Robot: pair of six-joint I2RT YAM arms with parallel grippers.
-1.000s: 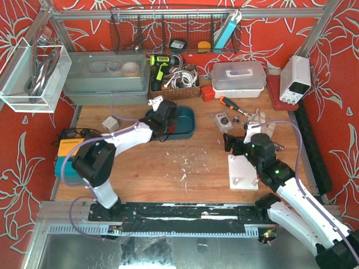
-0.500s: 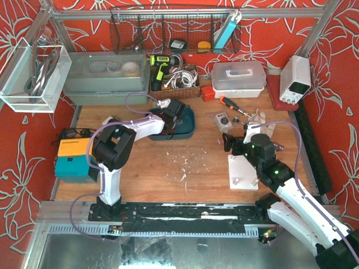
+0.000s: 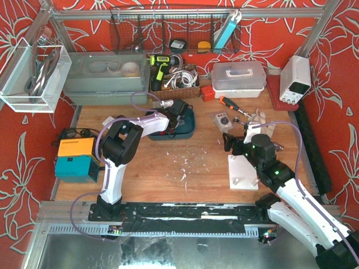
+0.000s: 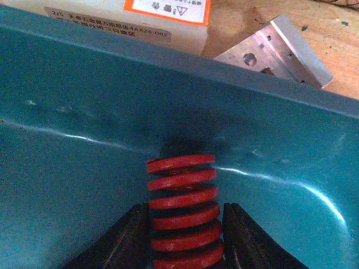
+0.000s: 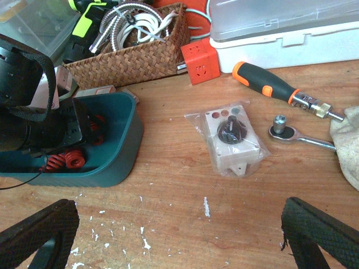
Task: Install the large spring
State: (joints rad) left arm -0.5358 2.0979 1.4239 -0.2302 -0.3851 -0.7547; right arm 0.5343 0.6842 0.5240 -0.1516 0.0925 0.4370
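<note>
Coils of the large spring [image 4: 182, 207], red, are shown close up only in the left wrist view. There the left tool [image 4: 185, 224] is clamped on them, one dark finger pressed to each side, over the floor of the teal tray [image 4: 84, 112]. An aluminium bracket [image 4: 280, 50] and a white labelled box [image 4: 140, 17] beyond the tray's rim are seen close up in that view alone.

In the top view the spring is hidden by the left arm, and the tray is placed near the far edge of the tabletop [image 3: 168, 162], left of its middle.

From the right wrist view two red coils are counted in the tray: one loose spring [image 5: 64, 159] lying by its near wall, and another partly hidden beside the left tool's black body. The right tool [image 5: 179, 224] is held with its two fingers wide apart and nothing between them.

One orange-handled ratchet driver [image 5: 269, 89], one orange cube [image 5: 199, 66], one bagged part [image 5: 233, 140] and one wicker basket [image 5: 129, 56] are seen there. One white plate [image 3: 241, 174] is seen only from above, toward the tabletop's right edge.
</note>
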